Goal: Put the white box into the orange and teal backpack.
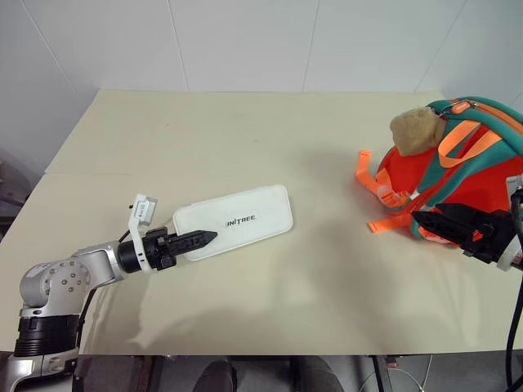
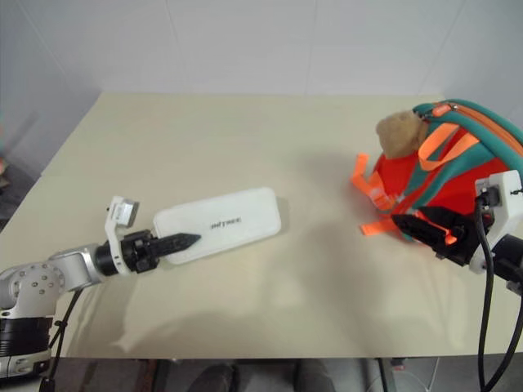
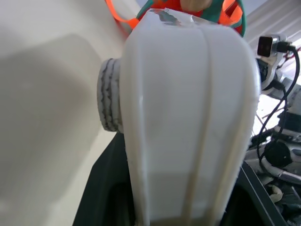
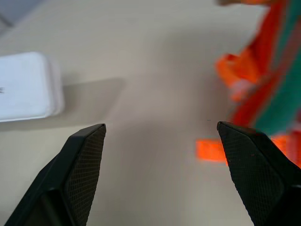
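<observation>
While clamped by the left hand (image 1: pixel 203 238) at one short end only, white box (image 1: pixel 237 220) could droop or twist loose crossing to the orange and teal backpack (image 1: pixel 466 175); right hand (image 4: pixel 160 136) spread apart.

Smooth plastic white box (image 1: pixel 237 220), cloth orange and teal backpack (image 1: pixel 474 180), matt table (image 1: pixel 245 131).

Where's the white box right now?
In the left eye view the white box is left of the table's middle, its near end gripped by the left gripper, well apart from the orange and teal backpack at the right edge.
</observation>
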Robot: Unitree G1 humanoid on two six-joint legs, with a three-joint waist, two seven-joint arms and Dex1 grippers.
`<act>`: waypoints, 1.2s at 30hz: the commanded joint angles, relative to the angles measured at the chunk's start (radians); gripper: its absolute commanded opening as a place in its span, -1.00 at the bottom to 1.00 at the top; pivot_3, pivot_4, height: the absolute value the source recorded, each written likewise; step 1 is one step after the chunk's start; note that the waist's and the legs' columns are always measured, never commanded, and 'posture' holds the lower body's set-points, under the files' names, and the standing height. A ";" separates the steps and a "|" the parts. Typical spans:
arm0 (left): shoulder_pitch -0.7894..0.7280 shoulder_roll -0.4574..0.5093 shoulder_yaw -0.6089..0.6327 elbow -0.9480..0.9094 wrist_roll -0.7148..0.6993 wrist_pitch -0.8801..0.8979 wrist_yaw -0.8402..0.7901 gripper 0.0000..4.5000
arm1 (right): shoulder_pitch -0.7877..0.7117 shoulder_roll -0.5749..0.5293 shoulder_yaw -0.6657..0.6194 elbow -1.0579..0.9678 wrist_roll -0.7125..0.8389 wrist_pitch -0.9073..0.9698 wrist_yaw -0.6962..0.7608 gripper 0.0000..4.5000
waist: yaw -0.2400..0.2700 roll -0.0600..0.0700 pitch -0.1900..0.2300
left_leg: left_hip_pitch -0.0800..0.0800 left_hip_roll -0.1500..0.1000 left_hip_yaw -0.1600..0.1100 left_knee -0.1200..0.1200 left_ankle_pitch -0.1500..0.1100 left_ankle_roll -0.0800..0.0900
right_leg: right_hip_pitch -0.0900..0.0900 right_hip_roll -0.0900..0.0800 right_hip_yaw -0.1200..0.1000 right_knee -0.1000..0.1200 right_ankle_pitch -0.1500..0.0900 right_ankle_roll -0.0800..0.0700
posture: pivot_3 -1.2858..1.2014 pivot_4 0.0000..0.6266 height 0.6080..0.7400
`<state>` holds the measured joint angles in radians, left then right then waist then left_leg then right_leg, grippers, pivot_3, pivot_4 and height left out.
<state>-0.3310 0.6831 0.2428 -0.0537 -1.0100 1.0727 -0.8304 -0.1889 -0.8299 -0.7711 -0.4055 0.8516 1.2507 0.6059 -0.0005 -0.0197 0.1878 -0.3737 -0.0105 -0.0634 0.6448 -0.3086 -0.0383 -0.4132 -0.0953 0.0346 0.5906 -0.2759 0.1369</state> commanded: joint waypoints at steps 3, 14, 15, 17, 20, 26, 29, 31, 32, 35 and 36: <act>-0.024 0.008 0.006 -0.014 0.010 -0.021 -0.030 -0.42 | -0.102 0.007 0.063 0.116 -0.085 -0.134 -0.085 1.00 | -0.006 0.000 0.000 | 0.001 0.001 0.002 0.001 0.000 0.000 | 0.000 0.000 0.002 0.001 0.001 0.001 | 0.03 -0.52 1.00; 0.017 -0.022 0.059 -0.083 -0.029 -0.006 0.023 -0.42 | -0.416 0.160 0.319 0.465 -0.242 -0.464 -0.104 0.63 | -0.006 0.001 0.000 | 0.001 0.003 0.003 0.000 0.000 0.000 | -0.001 0.003 0.002 0.001 0.001 0.002 | 0.03 -0.52 1.00; 0.022 -0.022 0.066 -0.086 -0.029 -0.008 0.030 -0.42 | -0.419 0.167 0.330 0.470 -0.245 -0.471 -0.096 0.48 | -0.005 0.001 0.000 | 0.001 0.003 0.003 0.000 0.001 -0.002 | -0.001 0.003 0.002 0.001 0.001 0.002 | 0.03 -0.52 1.00; 0.034 -0.019 0.084 -0.092 -0.027 -0.017 0.038 -0.42 | -0.415 0.178 0.350 0.466 -0.241 -0.479 -0.073 0.17 | -0.005 0.001 0.000 | 0.001 0.004 0.003 -0.001 0.002 -0.004 | -0.001 0.003 0.002 0.002 0.001 0.002 | 0.03 -0.52 1.00; 0.054 0.003 0.112 -0.090 -0.011 -0.046 0.023 -0.42 | -0.408 0.206 0.379 0.425 -0.201 -0.486 -0.020 -0.29 | -0.005 0.001 0.000 | 0.000 0.004 0.004 0.000 0.002 -0.004 | -0.001 0.003 0.002 0.002 0.001 0.002 | 0.03 -0.52 1.00; 0.039 0.058 0.146 0.007 0.051 -0.125 -0.014 -0.42 | -0.464 0.274 0.460 0.244 0.046 -0.303 0.090 -0.76 | -0.026 0.001 0.001 | 0.002 0.005 0.003 0.000 0.001 -0.002 | -0.001 0.004 0.002 0.002 0.001 0.002 | 0.03 -0.52 1.00; 0.020 0.076 0.147 0.070 0.087 -0.170 -0.038 -0.42 | -0.506 0.303 0.469 0.187 0.220 -0.170 0.083 -0.76 | -0.031 0.002 0.001 | 0.003 0.006 0.003 -0.001 0.001 -0.002 | -0.002 0.005 0.002 0.005 0.001 0.001 | 0.03 -0.52 1.00; 0.011 0.082 0.147 0.101 0.106 -0.192 -0.053 -0.42 | -0.528 0.310 0.461 0.168 0.356 -0.087 0.062 -0.76 | -0.031 0.002 0.001 | 0.002 0.007 0.002 -0.001 0.001 -0.002 | -0.003 0.005 0.002 0.005 0.001 0.000 | 0.03 -0.52 1.00; 0.008 0.086 0.150 0.118 0.113 -0.200 -0.059 -0.42 | -0.537 0.301 0.459 0.159 0.441 -0.043 0.053 -0.76 | -0.029 0.002 0.001 | 0.002 0.007 0.002 -0.001 0.001 -0.002 | -0.003 0.006 0.002 0.005 0.001 0.000 | 0.03 -0.52 1.00; 0.008 0.095 0.156 0.151 0.129 -0.204 -0.059 -0.42 | -0.538 0.215 0.465 0.158 0.728 0.054 0.028 -0.76 | -0.027 0.002 0.001 | 0.000 0.007 -0.001 -0.005 0.001 -0.002 | -0.005 0.004 0.001 0.006 0.001 0.000 | 0.03 -0.52 1.00; 0.011 0.096 0.157 0.157 0.136 -0.212 -0.060 -0.42 | -0.529 0.170 0.472 0.159 0.815 0.069 0.018 -0.76 | -0.023 0.002 0.001 | -0.001 0.006 -0.003 -0.006 0.001 -0.002 | -0.007 0.003 0.001 0.006 0.001 0.000 | 0.03 -0.52 1.00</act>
<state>-0.3096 0.7575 0.3609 0.1010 -0.8783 0.8901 -0.8719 -0.7064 -0.6206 -0.2750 -0.2104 1.5038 1.2966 0.6270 -0.0239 -0.0173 0.1893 -0.3776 -0.0042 -0.0675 0.6376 -0.3077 -0.0403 -0.4233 -0.0950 0.0354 0.5965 -0.2752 0.1370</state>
